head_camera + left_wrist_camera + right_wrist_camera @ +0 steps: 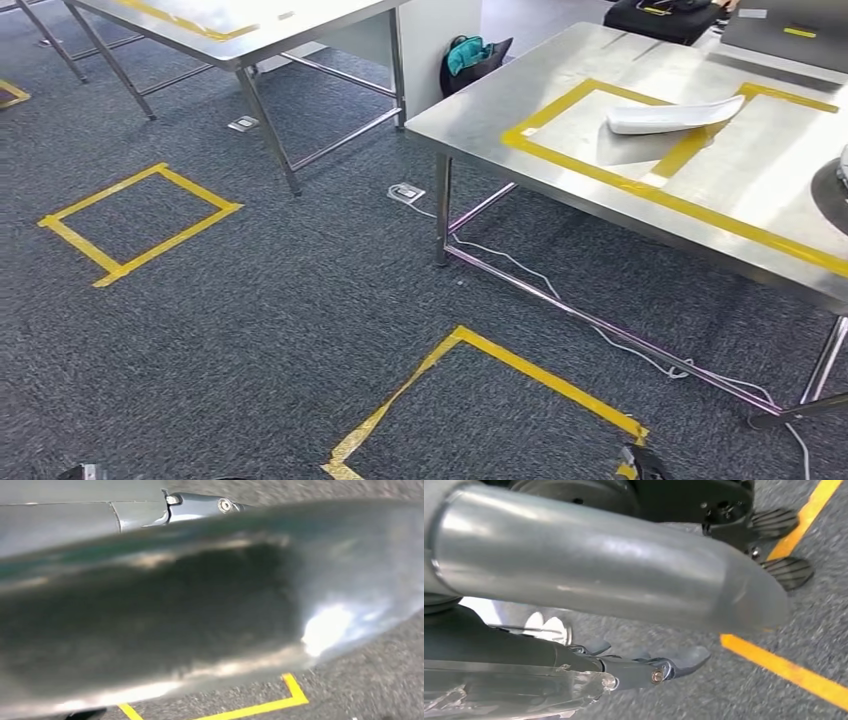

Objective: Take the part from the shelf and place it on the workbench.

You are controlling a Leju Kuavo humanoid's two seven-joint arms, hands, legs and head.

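Note:
A long shiny silver finger of my empty left hand lies across the left wrist view, with one dark finger (pixel 200 504) showing past its edge. In the right wrist view a rounded silver finger of my right hand hangs over the carpet. The hand's other fingers lie beside it, stretched out, with carpet showing between them and it. The steel workbench (pixel 560 80) stands ahead to the right, marked with yellow tape. A white curved part (pixel 675 115) lies on it.
Yellow tape squares mark the grey carpet at the left (pixel 140 222) and just in front of me (pixel 480 400). A second steel table (pixel 250 40) stands at the back left. A white cable (pixel 560 300) runs under the workbench, and a dark bag (pixel 475 55) sits behind it.

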